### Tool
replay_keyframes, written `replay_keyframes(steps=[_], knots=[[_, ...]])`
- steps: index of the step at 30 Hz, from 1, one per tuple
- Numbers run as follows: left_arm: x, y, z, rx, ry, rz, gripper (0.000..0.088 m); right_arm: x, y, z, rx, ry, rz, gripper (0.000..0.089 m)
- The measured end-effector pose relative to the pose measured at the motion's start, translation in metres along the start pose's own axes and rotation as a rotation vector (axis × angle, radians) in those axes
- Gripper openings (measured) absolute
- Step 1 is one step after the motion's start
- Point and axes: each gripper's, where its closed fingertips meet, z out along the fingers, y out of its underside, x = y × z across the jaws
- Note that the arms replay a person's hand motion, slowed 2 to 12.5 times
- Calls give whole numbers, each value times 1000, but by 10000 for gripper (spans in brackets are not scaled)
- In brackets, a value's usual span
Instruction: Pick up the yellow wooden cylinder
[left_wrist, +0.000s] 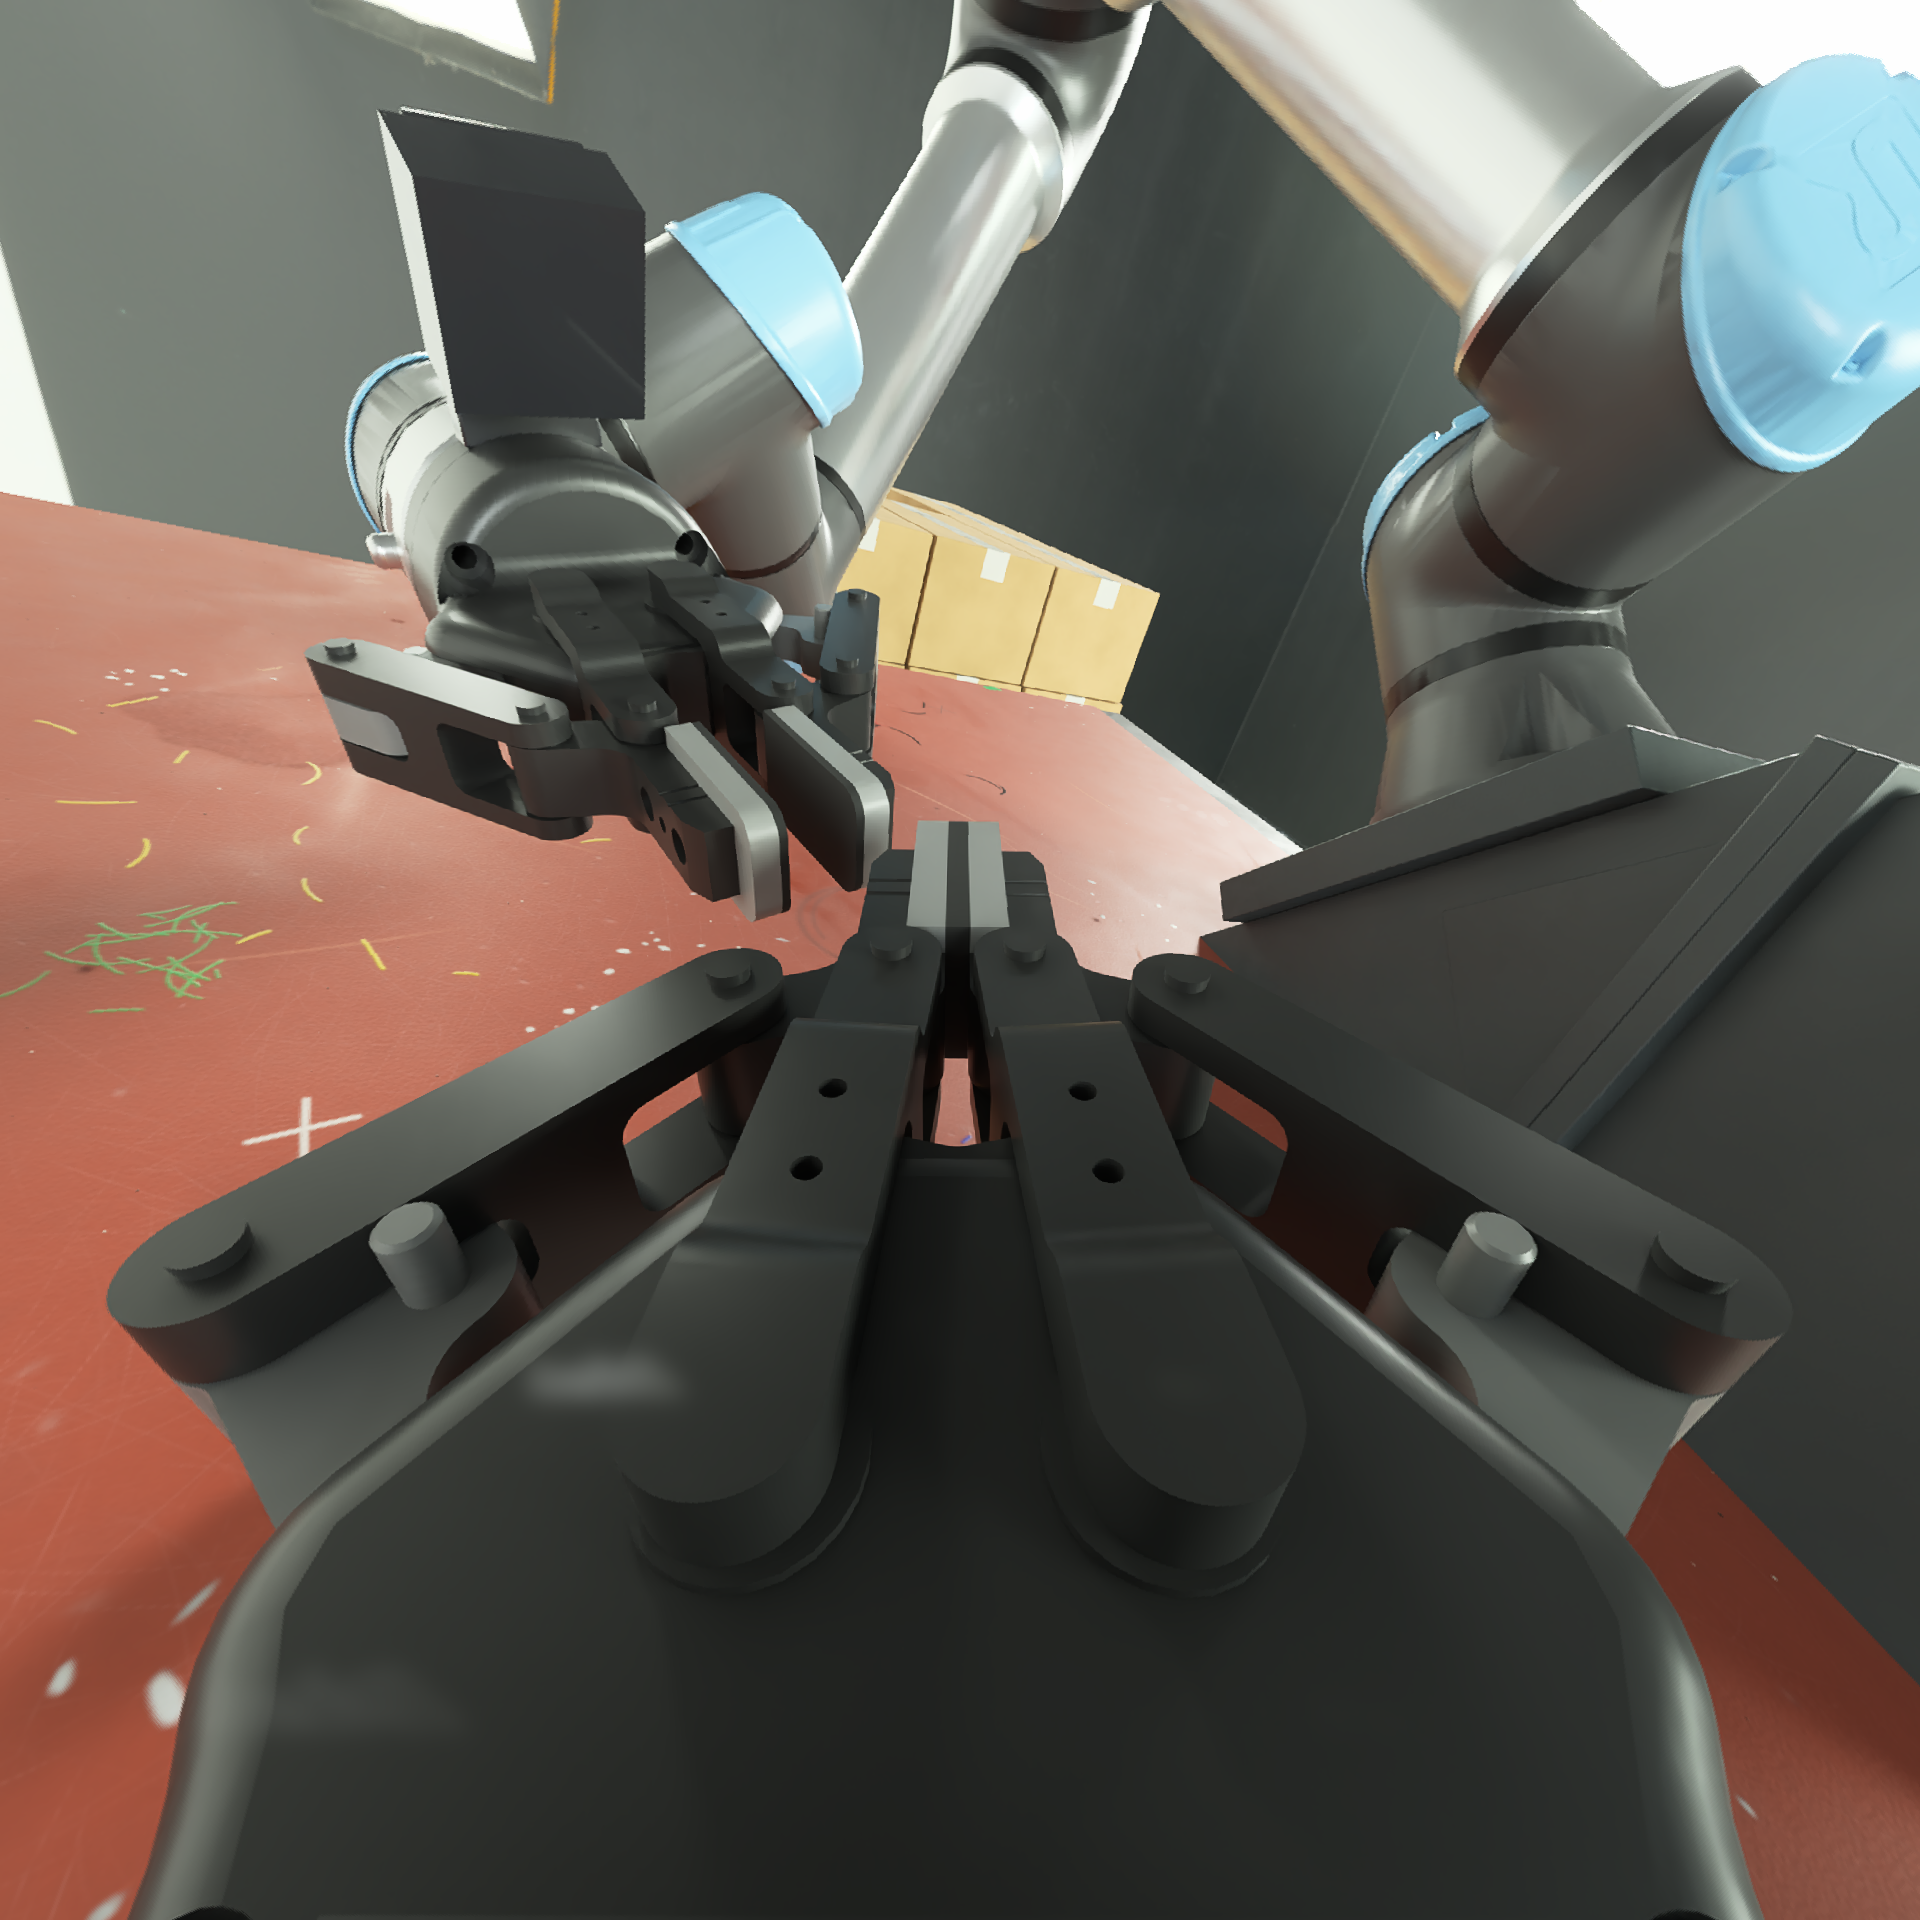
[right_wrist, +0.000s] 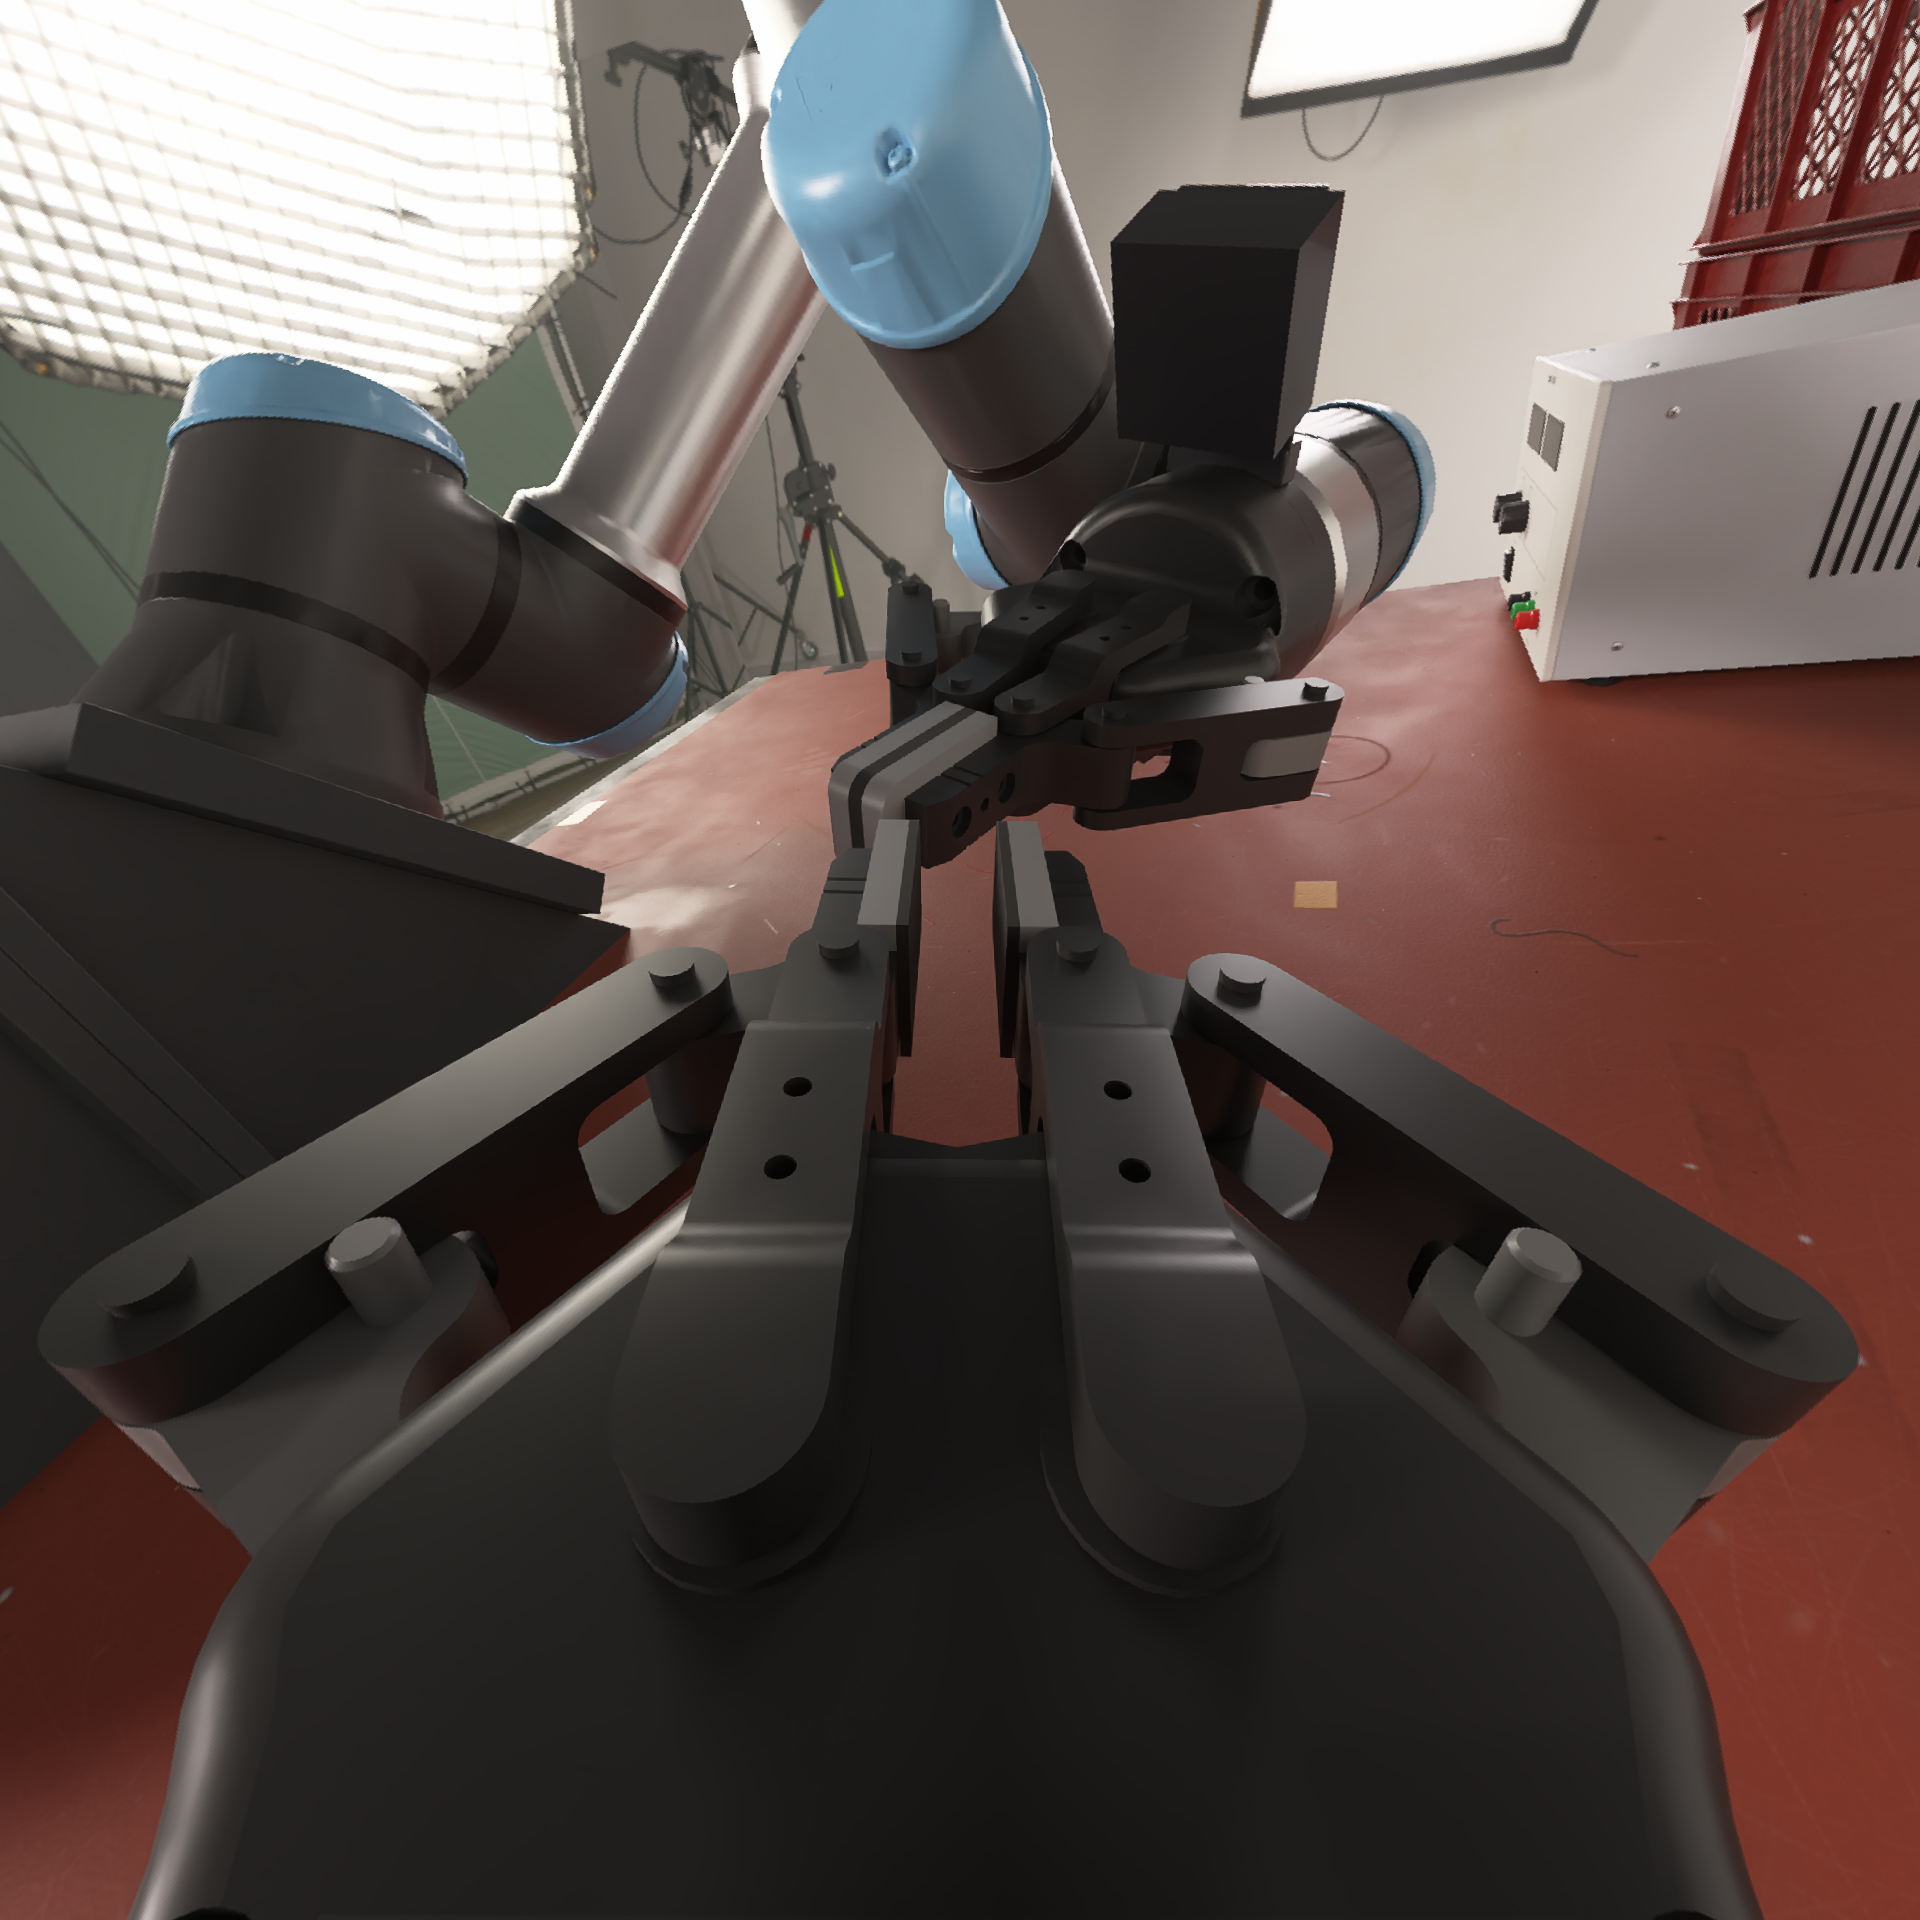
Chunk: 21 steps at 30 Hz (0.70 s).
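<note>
Red table (left_wrist: 208, 1143), three cardboard boxes (left_wrist: 987, 613), left fingers (left_wrist: 956, 873) together, right fingers (right_wrist: 951, 883) narrowly apart.

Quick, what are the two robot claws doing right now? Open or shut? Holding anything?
Left gripper: shut, pads pressed together, holding nothing.
Right gripper: open a little, with an empty gap between its fingers.

The table (left_wrist: 208, 1091) is showing a brick red, scribbled with green and yellow strokes and white flecks. The left gripper (left_wrist: 957, 875) is showing black links and grey pads, and so is the right gripper (right_wrist: 956, 868). The arm joints are wearing sky-blue caps (left_wrist: 1808, 270) over silver tubes (right_wrist: 675, 343). Tan boxes (left_wrist: 997, 613) are sitting behind the table. A white cabinet (right_wrist: 1714, 499) is carrying black slots and what may be red and green buttons. A dark red latticed crate (right_wrist: 1829, 145) is standing above it.
</note>
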Motion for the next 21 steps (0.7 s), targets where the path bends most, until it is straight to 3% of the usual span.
replay_keyframes(steps=[21], knots=[[-4, -2, 0, 17, -12, 2, 0, 3, 0, 0, -10, 11, -2, 144]])
